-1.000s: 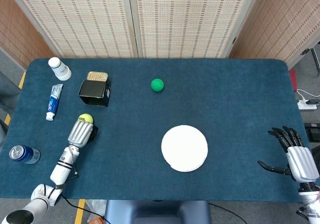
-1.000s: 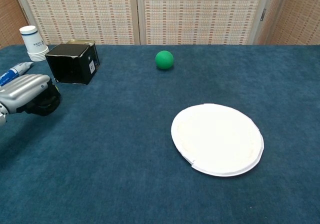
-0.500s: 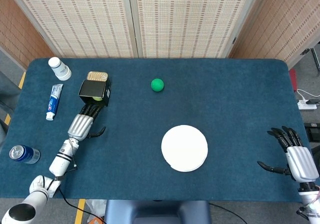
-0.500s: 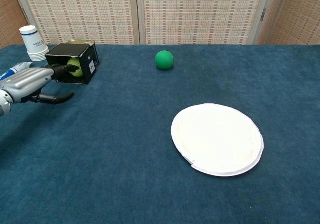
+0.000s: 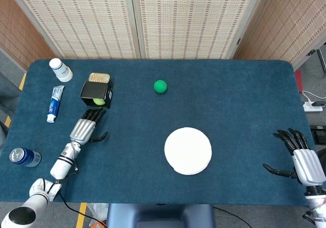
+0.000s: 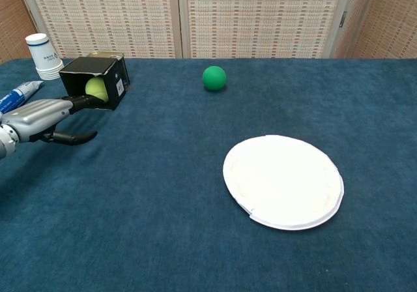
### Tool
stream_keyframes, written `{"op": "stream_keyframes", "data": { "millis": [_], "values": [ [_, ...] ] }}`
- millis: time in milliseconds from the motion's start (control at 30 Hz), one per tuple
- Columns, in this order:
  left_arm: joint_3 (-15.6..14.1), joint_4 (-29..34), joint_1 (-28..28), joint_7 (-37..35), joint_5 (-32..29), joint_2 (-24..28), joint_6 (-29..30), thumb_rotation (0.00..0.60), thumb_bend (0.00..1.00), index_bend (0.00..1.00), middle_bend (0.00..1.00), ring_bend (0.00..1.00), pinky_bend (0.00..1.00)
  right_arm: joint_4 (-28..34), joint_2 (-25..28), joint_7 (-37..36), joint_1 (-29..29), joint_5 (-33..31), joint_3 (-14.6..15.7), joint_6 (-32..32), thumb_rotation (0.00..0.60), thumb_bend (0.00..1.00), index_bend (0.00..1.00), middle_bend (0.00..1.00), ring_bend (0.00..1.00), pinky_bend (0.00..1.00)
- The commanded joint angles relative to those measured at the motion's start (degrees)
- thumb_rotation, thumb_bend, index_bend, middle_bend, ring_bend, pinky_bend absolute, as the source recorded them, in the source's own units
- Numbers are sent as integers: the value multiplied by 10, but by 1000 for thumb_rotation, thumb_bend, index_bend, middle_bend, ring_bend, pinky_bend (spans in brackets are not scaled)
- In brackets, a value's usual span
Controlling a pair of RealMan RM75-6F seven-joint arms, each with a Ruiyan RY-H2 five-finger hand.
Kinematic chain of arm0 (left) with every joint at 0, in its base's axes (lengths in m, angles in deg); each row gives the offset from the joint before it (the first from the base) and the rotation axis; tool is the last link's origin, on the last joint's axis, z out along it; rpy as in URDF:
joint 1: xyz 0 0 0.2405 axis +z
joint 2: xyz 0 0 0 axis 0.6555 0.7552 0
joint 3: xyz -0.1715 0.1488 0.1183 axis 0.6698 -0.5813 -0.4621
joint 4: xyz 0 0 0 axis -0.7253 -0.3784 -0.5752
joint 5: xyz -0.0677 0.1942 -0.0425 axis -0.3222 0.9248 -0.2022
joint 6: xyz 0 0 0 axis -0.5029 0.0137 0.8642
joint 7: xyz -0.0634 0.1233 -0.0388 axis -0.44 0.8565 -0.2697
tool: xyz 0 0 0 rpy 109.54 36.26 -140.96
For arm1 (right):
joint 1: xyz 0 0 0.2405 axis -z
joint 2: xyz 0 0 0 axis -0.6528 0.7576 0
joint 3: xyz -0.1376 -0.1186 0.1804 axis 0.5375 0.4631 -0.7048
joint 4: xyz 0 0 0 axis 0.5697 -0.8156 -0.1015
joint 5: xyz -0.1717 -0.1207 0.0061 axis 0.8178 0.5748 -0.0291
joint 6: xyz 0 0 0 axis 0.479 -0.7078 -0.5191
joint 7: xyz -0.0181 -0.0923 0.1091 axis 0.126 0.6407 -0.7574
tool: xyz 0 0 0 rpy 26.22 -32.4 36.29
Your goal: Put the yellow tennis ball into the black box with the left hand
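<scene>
At far left, a can (image 5: 24, 157), a tube (image 5: 55, 103) and a stack of white paper cups are seen along the table (image 5: 234, 101) edge; none is touched.

The left hand (image 5: 86, 128) is found just short of the box (image 5: 96, 93), fingers extended and spread, thumb out to the side, nothing held. Compared with half a second ago, the fingertips have been drawn back from the box mouth; in the chest view they lie near the opening, and contact cannot be confirmed. One second ago the ball was enclosed by this hand, well short of the box.

The ball (image 6: 96, 88) is now seen inside the box, resting at its open side-facing mouth, apart from the fingers. A tin (image 5: 99, 77) stands touching the box on its far side.

Judgement: release has been made and the ball is lodged in the box; the task appears essentially done, provided the ball does not roll out of the open side. Only withdrawal of the arm seems to remain.

Further right, a green ball (image 5: 160, 86) and a plate (image 5: 188, 150) lie untouched. The right hand (image 5: 300, 159) is seen at the table's right edge, fingers spread, empty.
</scene>
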Motion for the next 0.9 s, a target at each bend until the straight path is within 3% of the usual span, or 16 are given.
{"op": "stream_keyframes", "data": {
  "millis": [33,267,400,467,600,667,733,833,900],
  "values": [
    [0,9,-1,7,-1,5,1,104,312,5,0,0,0,-1,0,-2,0,1,0,0,600,0,206,122,0,0],
    [-1,30,6,22,-6,14,1,101,311,3,0,0,0,-2,0,-4,0,1,0,0,600,0,206,122,0,0],
    [-1,86,55,71,-14,47,62,103,309,1,0,0,0,-4,4,-15,0,2,1,-1,600,0,206,122,0,0],
    [-6,141,103,132,-17,81,125,104,309,0,0,0,0,-7,6,-24,2,3,1,-4,600,0,206,122,0,0],
    [-45,355,242,231,-17,214,280,112,309,39,0,0,0,-17,9,-46,7,9,4,-14,600,0,206,122,0,0],
    [-67,402,292,245,-14,255,332,133,309,81,0,0,0,-20,10,-54,9,15,7,-19,600,0,206,122,0,0],
    [-73,399,331,214,-17,271,373,160,310,106,0,0,0,-24,10,-60,12,24,9,-27,600,0,206,122,0,0],
    [-73,367,348,126,-33,275,349,181,313,130,3,0,0,-24,8,-58,13,36,14,-33,600,0,206,122,0,0],
    [-65,348,350,109,-29,269,355,216,317,131,10,0,0,-23,6,-49,11,42,17,-31,600,0,206,122,0,0]
  ]
}}
